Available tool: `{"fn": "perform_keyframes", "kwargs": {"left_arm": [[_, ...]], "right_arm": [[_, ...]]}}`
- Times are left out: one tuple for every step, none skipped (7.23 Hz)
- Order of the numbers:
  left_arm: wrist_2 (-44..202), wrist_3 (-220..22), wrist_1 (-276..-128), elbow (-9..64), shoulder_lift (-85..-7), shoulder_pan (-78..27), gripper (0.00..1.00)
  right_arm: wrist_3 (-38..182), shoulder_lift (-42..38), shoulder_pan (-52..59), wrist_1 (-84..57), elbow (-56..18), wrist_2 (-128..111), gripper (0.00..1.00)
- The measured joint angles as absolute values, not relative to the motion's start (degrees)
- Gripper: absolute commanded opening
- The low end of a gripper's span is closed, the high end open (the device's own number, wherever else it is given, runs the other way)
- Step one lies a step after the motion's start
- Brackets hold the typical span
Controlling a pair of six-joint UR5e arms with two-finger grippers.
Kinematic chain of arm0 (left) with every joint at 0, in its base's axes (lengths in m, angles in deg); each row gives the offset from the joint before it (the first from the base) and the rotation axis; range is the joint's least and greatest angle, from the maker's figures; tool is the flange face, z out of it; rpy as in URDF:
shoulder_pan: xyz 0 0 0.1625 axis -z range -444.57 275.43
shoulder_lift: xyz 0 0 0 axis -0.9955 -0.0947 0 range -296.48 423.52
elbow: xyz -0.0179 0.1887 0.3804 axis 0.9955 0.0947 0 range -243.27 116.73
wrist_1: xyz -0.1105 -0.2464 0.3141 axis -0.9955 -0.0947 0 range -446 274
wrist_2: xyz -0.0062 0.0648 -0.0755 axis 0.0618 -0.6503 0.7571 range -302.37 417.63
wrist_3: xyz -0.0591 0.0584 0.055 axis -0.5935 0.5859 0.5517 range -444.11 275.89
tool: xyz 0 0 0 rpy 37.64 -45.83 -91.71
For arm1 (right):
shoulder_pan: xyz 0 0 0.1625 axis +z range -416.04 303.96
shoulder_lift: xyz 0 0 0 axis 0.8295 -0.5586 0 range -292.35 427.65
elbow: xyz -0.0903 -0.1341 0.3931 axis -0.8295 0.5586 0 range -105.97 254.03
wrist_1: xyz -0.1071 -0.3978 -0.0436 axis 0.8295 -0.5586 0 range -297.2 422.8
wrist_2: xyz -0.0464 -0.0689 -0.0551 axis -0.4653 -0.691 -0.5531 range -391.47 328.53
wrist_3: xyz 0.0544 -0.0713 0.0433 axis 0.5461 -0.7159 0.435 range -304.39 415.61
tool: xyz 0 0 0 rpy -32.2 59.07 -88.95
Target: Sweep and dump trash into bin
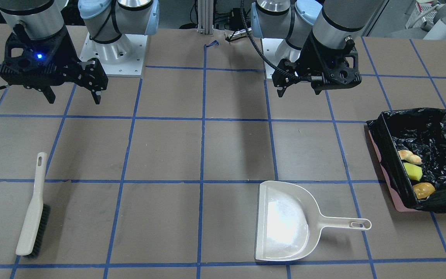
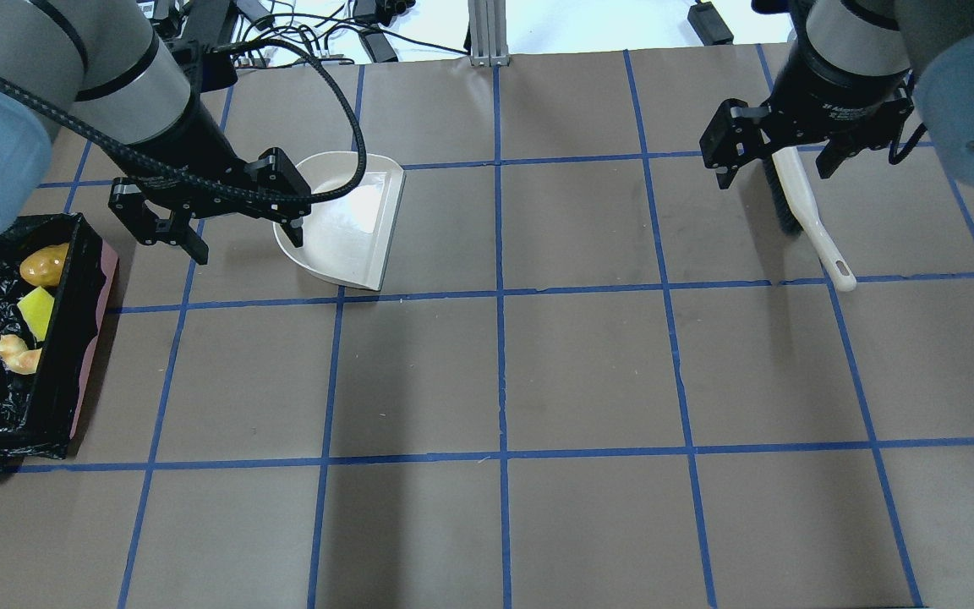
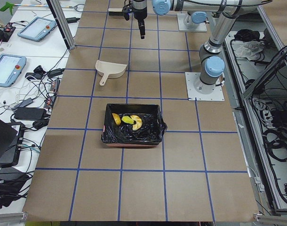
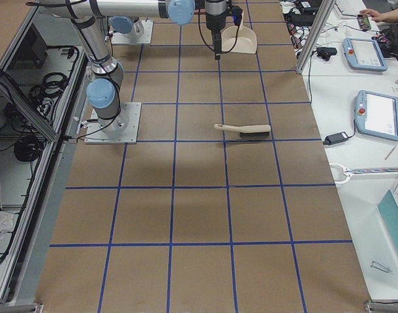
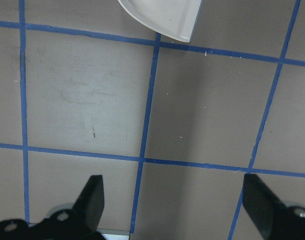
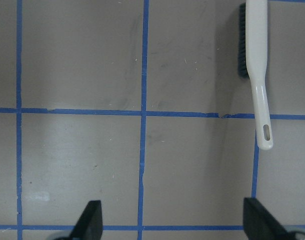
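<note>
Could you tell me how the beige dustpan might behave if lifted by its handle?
The dustpan looks like thin moulded plastic, so probably stiff and light. Its glossy pan suggests a slippery surface. The narrow handle sticks out from the wide pan, so it may droop pan-down when held there.

Beige dustpan (image 5: pixel 162 17) corner at top, blue-taped brown table (image 5: pixel 87 95) below, left gripper (image 5: pixel 172 187) jaws wide apart.

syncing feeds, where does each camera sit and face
Front-facing: across table, facing robot; left claw, right claw.
Overhead: behind robot, looking down; both arms.
Exterior left: table end near bin; both arms.
Exterior right: opposite end, near brush; both arms.
Left wrist: downward; its claw, dustpan.
Right wrist: downward; its claw, brush.
Shared by first two: trash in bin.
</note>
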State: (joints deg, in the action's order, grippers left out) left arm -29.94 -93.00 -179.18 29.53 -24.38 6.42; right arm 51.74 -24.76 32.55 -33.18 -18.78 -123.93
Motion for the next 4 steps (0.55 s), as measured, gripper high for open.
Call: {"fn": "perform_keyframes", "kwargs": {"left_arm": [[-30.22,-92.97,-179.14,29.56,-24.57,6.61,1.00],[-30.74,-92.88,-179.13,29.60,-24.77,6.66,1.00],[-31.15,-92.82,-179.12,29.62,-24.94,6.67,1.00],[-31.32,-92.74,-179.14,29.63,-24.96,6.70,1.00]], "right_arm": [[51.74,-24.76,32.55,-33.19,-18.78,-124.04,1.00],[51.73,-24.81,32.55,-33.12,-18.78,-124.23,1.00],[51.68,-24.86,32.55,-33.04,-18.78,-124.32,1.00],[51.67,-24.88,32.55,-33.01,-18.78,-124.36,1.00]]}}
